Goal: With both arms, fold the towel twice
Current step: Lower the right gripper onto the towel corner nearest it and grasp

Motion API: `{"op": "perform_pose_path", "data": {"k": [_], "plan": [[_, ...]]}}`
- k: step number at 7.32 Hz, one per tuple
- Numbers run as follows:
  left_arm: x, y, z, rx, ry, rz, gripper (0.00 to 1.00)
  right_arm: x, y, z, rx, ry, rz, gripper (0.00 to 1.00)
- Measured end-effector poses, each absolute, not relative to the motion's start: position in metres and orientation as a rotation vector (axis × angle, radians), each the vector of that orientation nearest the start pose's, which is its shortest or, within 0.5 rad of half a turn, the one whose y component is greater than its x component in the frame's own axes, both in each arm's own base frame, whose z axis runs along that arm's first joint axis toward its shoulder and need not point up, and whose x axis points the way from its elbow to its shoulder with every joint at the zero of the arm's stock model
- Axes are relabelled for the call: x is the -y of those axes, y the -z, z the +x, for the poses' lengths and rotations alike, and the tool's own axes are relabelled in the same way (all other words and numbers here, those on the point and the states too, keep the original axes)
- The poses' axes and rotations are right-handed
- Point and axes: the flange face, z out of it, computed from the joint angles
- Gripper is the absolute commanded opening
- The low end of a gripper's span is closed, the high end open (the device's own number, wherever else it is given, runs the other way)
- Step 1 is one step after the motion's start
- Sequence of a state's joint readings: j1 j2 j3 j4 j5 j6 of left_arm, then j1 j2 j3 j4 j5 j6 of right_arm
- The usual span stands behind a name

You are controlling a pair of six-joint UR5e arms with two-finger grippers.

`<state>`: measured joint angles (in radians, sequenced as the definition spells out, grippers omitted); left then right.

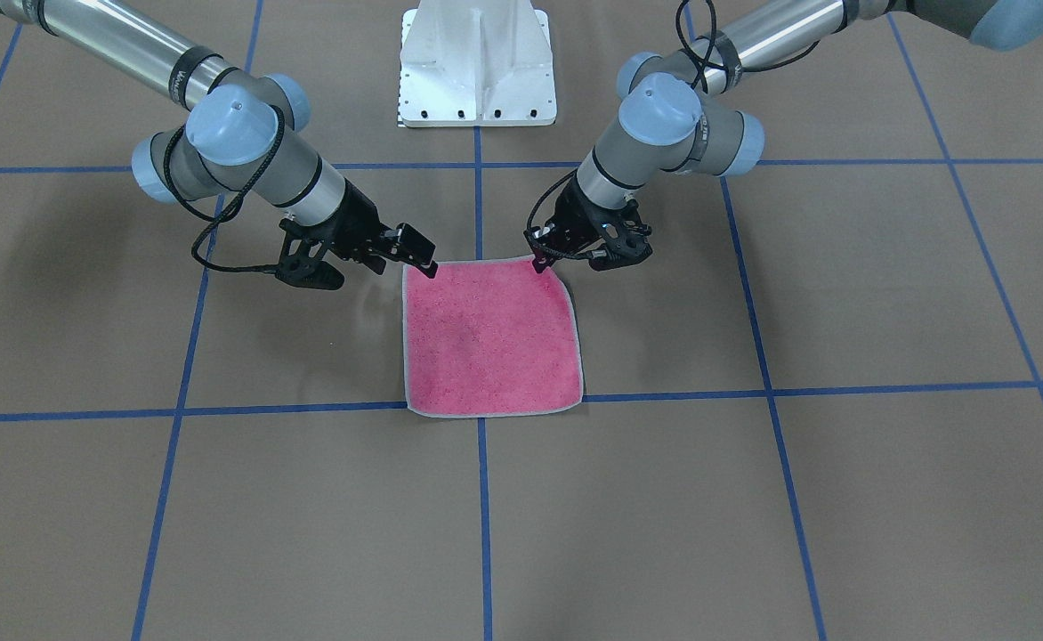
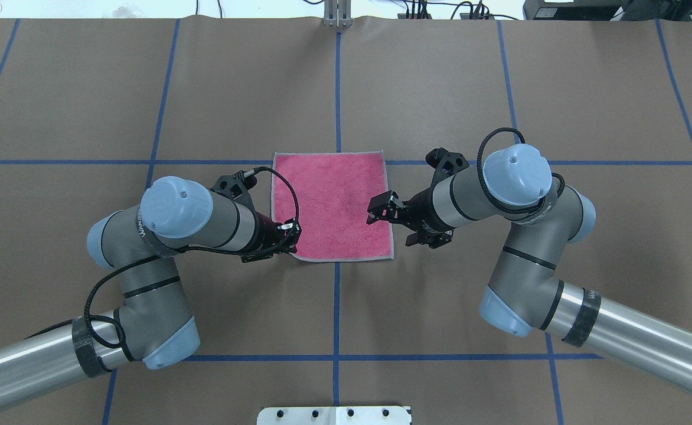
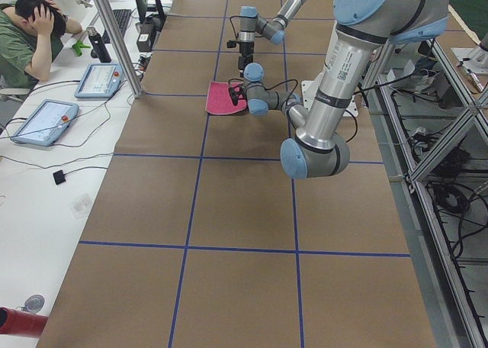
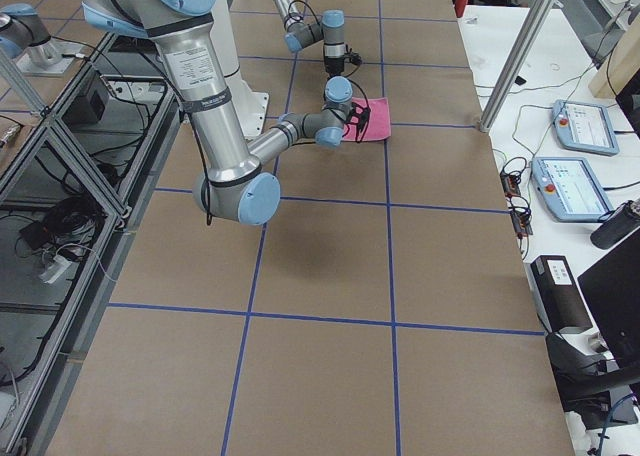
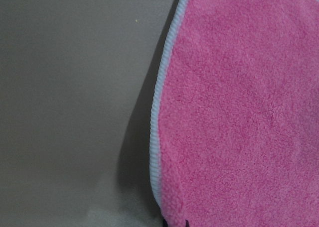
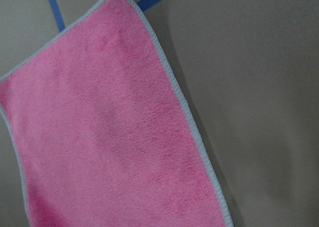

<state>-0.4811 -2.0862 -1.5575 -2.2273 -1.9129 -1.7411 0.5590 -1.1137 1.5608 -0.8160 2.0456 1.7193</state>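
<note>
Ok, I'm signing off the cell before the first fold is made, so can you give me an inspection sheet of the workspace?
Surface: brown table marked with blue tape lines.
Job's things: towel spread out, pink face up, not yet folded.
Clutter: nothing seen.
Grippers: left gripper and right gripper each at a corner of the towel's edge nearest the robot; the left fingers are closed, the right open.
Cables: black cable on the left arm arcs over the towel's side; another loops over the right arm.
Surroundings: white base plate; a seated person and tablets on the side bench.
</note>
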Motion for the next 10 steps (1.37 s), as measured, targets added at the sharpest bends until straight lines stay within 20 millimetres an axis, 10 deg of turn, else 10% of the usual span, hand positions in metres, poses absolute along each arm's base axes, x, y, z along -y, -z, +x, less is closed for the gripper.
{"op": "perform_pose_path", "data": {"k": [3, 10], "plan": [[0.402, -0.29, 0.556, -1.186, 0.374, -0.123, 0.0, 0.419, -0.321, -0.526, 1.219, -0.319, -0.181, 0.81], [0.403, -0.291, 0.556, -1.185, 0.373, -0.122, 0.0, 0.418, -0.322, -0.54, 1.169, -0.294, -0.181, 0.78]]}}
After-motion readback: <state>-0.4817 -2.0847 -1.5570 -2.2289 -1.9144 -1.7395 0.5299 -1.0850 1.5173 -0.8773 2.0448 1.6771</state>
